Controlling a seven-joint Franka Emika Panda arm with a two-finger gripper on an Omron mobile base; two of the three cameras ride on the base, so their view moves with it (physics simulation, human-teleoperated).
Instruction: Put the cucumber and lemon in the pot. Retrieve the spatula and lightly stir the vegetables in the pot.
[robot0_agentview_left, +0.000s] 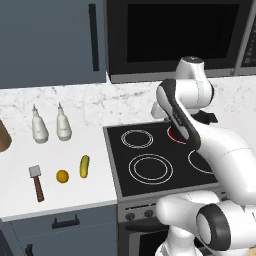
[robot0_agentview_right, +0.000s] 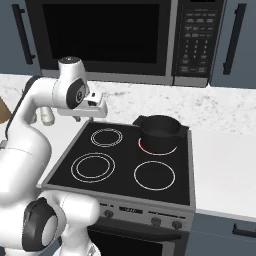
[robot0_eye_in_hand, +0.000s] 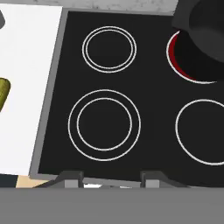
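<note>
The yellow-green cucumber (robot0_agentview_left: 85, 166), the round lemon (robot0_agentview_left: 62, 176) and the spatula (robot0_agentview_left: 36, 182) lie in a row on the white counter left of the stove. On the stove's back right burner, which glows red, stands the black pot (robot0_agentview_right: 160, 132). My gripper (robot0_eye_in_hand: 111, 178) hangs open and empty above the stove's left half, and its hand (robot0_agentview_right: 91, 111) points down. In the hand view the cucumber (robot0_eye_in_hand: 3, 94) shows at the left edge and the pot (robot0_eye_in_hand: 201, 30) sits in the top right corner.
Two white bottles (robot0_agentview_left: 40, 125) (robot0_agentview_left: 63, 122) stand at the back of the counter behind the vegetables. A brown object (robot0_agentview_left: 2, 135) sits at the far left edge. A microwave (robot0_agentview_right: 100, 35) hangs low over the black stovetop (robot0_agentview_right: 100, 167).
</note>
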